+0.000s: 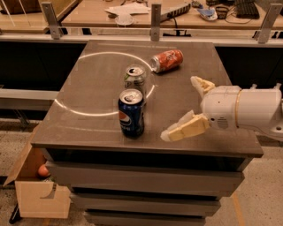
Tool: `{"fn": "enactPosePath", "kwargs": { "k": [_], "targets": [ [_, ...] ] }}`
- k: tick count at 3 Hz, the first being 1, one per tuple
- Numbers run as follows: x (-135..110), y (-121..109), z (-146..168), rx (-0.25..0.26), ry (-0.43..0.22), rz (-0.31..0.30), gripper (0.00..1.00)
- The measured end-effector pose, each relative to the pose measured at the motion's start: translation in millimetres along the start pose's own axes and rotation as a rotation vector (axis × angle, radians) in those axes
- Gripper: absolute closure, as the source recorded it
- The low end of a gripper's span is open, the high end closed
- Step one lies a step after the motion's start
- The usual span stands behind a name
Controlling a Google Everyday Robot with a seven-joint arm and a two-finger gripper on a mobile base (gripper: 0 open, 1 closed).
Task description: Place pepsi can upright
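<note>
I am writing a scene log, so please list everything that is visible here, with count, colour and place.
pepsi can: one, dark blue, upright near the table's front edge.
white-and-green can: one, upright just behind the pepsi can.
orange-red can: one, on its side toward the table's back.
circle: one, white, drawn on the tabletop.
table: one, dark brown, centre.
cardboard box: one, tan, on the floor at lower left.
desk: one, light wood, behind the table.
arm: one, white, entering from the right.
gripper: one, cream, right of the pepsi can, jaws open and holding nothing.
</note>
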State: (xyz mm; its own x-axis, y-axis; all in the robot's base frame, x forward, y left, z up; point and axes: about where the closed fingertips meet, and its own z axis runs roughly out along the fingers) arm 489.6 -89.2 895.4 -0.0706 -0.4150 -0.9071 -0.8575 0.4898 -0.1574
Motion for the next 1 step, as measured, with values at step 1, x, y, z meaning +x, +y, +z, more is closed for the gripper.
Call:
{"fn": "enactPosePath", "kwargs": {
  "k": [1],
  "targets": [
    [-0.9,-3.7,-4.1,0.007,0.005,-0.007,0.00]
  ]
}}
